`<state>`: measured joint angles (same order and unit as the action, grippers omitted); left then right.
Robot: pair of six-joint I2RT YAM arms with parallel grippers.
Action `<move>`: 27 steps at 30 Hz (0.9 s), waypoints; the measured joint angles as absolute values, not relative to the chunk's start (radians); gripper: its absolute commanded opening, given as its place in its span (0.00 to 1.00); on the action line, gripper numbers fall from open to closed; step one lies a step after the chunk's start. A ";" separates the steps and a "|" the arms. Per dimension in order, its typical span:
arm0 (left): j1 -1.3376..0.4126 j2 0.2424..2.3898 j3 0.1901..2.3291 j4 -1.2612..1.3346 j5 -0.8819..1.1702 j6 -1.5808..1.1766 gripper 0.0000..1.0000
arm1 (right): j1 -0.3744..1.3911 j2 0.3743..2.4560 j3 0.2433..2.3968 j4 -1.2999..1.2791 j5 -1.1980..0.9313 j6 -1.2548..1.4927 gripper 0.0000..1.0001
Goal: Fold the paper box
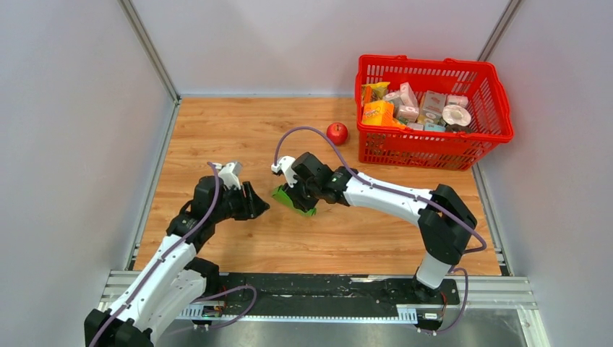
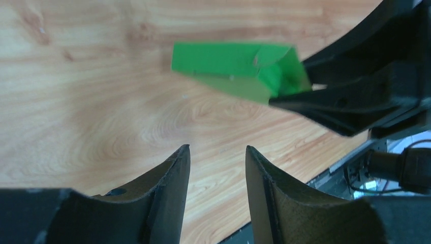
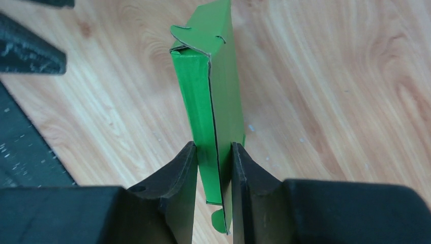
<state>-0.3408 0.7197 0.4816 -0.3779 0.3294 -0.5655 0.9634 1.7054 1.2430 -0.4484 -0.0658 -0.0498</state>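
The paper box is a bright green cardboard blank, partly folded into a narrow sleeve, held just above the wooden table mid-scene. My right gripper is shut on the paper box, its fingers pressing both sides near one end; a small tab hangs below the pads. In the left wrist view the paper box floats ahead, with the right gripper's dark fingers on its right end. My left gripper stands open with nothing between its fingers, a short way left of the box.
A red apple lies on the table behind the arms. A red basket with several printed packages stands at the back right. Grey walls close in the wooden table on three sides.
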 measured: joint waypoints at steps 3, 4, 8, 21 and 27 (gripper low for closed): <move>-0.341 0.722 0.514 -0.350 0.305 -0.553 0.55 | 0.953 1.728 1.286 -0.512 -0.146 -0.051 0.27; -0.341 0.727 0.526 -0.342 0.301 -0.550 0.55 | 0.950 1.733 1.295 -0.522 -0.159 -0.051 0.27; -0.341 0.786 0.577 -0.307 0.286 -0.534 0.54 | 0.933 1.784 1.364 -0.593 -0.236 -0.053 0.35; -0.341 0.852 0.509 -0.186 0.246 -0.536 0.52 | 0.926 1.876 1.333 -0.621 -0.241 -0.022 0.47; -0.341 0.894 0.512 -0.179 0.265 -0.511 0.47 | 0.926 1.846 1.283 -0.588 -0.239 -0.003 0.39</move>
<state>-0.3408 0.8944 0.5117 -0.1787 0.2646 -0.5106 0.9260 1.8458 1.2831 -0.5877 -0.2386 -0.0032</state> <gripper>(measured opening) 0.513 0.446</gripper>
